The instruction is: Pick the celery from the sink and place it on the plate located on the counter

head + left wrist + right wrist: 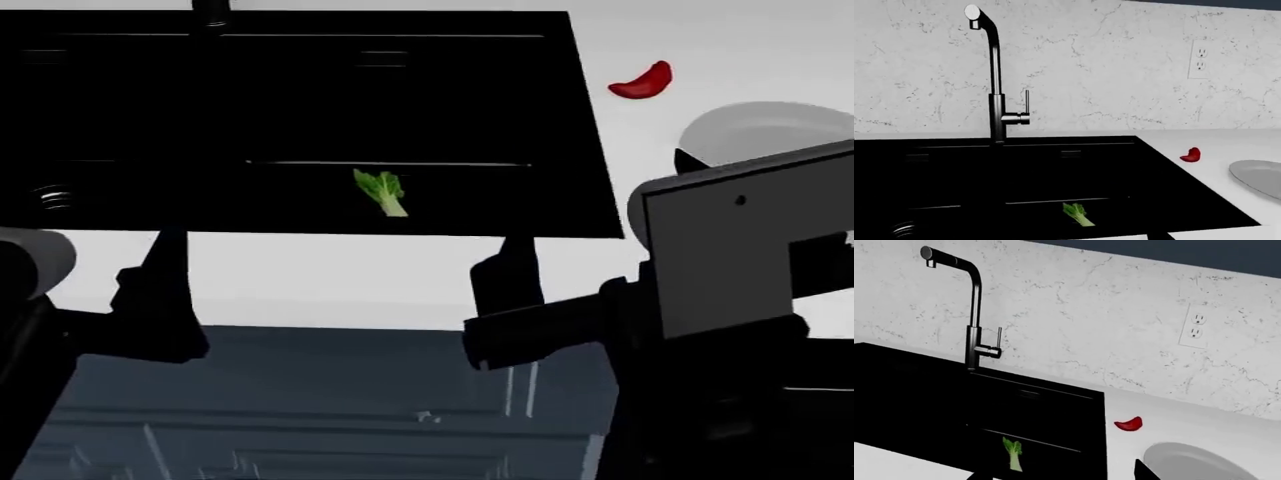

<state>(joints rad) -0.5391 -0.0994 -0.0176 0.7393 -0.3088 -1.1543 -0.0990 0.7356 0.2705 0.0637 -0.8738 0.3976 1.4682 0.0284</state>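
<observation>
The celery lies on the floor of the black sink, near its front wall, leafy top pointing away from me. It also shows in the left wrist view and the right wrist view. The grey plate sits on the white counter to the right of the sink, partly hidden by my right arm. My left gripper and right gripper hover over the counter's front strip, both open and empty, short of the celery. The right fingertips stand wide apart.
A curved red pepper lies on the counter between the sink and the plate. A tall dark faucet stands behind the sink against the marbled wall. A round drain is at the sink's left. A wall outlet is above the counter.
</observation>
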